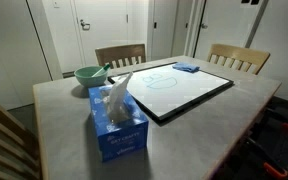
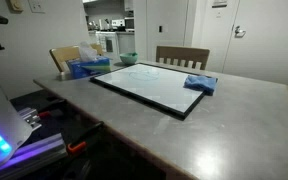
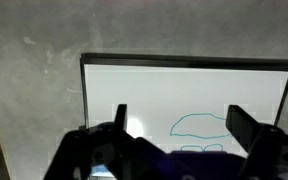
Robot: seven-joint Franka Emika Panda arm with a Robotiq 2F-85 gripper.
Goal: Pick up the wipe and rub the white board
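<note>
The pincer stands wide in the wrist view, nothing between its fingers, high over the white board and a blue pen scribble on it. In an exterior view the wipe pokes up crumpled from the blue tissue box, which stands on the bench near a corner of the white board. Farther back, a green bowl sits near the board. A folded blue cloth lies on the board's far corner. Two wooden chairs stand beyond the board.

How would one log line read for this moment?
gripper: open, empty | wrist view: white board, blue pen marks | blue cloth: on board corner
</note>
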